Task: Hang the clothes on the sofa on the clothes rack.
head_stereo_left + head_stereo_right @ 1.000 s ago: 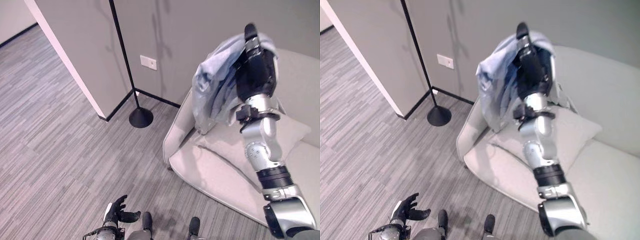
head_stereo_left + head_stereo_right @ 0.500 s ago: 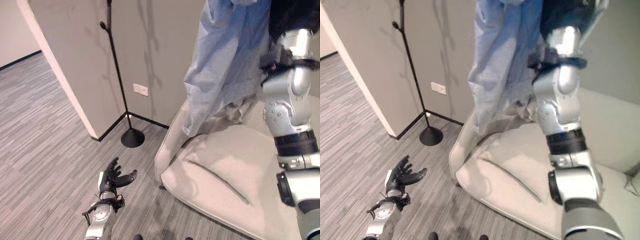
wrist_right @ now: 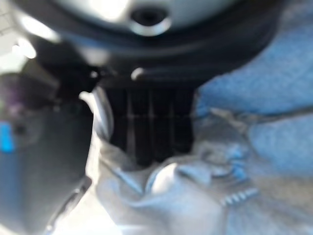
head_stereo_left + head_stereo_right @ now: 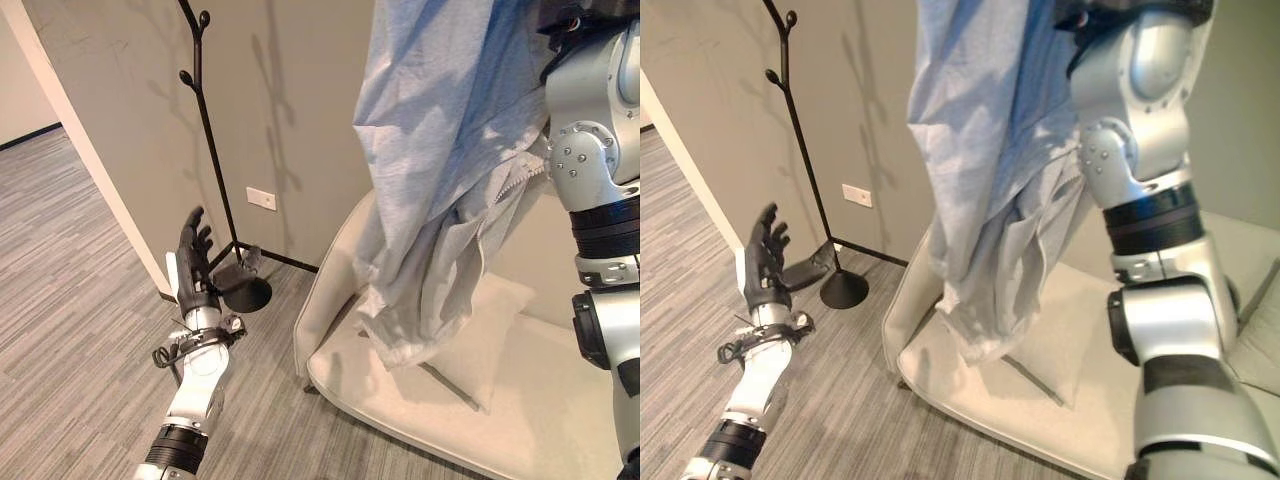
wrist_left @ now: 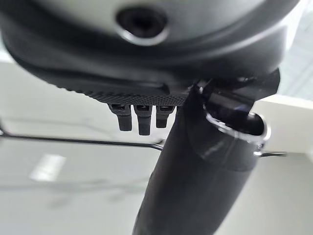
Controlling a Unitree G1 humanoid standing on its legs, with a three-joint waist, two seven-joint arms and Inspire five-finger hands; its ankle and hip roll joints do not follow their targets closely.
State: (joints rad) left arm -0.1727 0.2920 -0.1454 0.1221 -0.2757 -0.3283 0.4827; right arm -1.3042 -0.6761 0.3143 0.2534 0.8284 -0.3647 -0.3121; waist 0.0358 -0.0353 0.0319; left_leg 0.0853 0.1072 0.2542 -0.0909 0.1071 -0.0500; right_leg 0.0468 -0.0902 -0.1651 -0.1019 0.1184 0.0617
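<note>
Gripping the blue jacket (image 4: 440, 150) high above the sofa (image 4: 540, 400), right hand (image 3: 146, 127) fingers curled in cloth; left hand (image 4: 192, 262) open near the rack (image 4: 215, 180).

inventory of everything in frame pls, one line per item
Garment: 1, light blue-grey, hanging from the raised right hand above the sofa.
Sofa: 1, cream, right side against the wall.
Cushions: 2, cream, on the sofa seat.
Clothes rack: 1, black, in the wall corner, round base on the floor.
Wall socket: 1, white, low on the wall.
Left hand: dark, fingers straight, raised near the rack.
Right hand: dark, curled into the garment.
</note>
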